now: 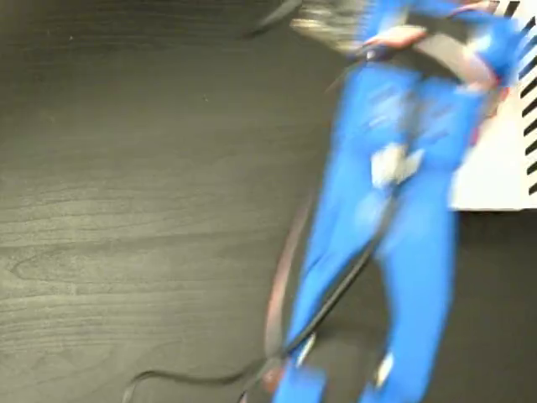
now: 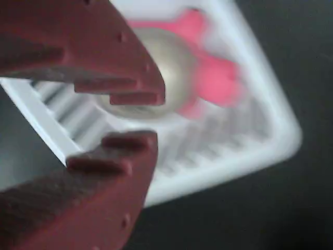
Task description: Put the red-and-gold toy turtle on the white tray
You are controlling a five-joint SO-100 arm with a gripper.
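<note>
Left of the wrist view: two dark red fingers (image 2: 109,156) of the pincer (image 2: 132,117), tips spread a little, nothing between them. Just beyond the upper finger, partly hidden behind it: the turtle (image 2: 177,73), gold shell to the left, coral-red head and feet spreading up and to the right. Resting on the tray (image 2: 250,151), inside its raised rim, near the corner that points right. Blurred, so no telling whether the shell touches the upper finger; looks just clear of it.

Judged from that: turtle already set down on the tray, pincer let go and free of it. Turtle lying ahead of the fingertips and a little above the gap, long axis running roughly left to right across the picture, head end probably to the right, though too smeared to be sure. Only one arm here, so no question of which is nearer. Next move likely a straight pull-back away from the shell, without nudging it toward the rim.

Further right, in the fixed view: blue arm (image 1: 394,218) badly smeared by motion, dark table (image 1: 126,210) to its left, a striped edge of the tray at far right. Turtle and fingers not to be made out there.
</note>
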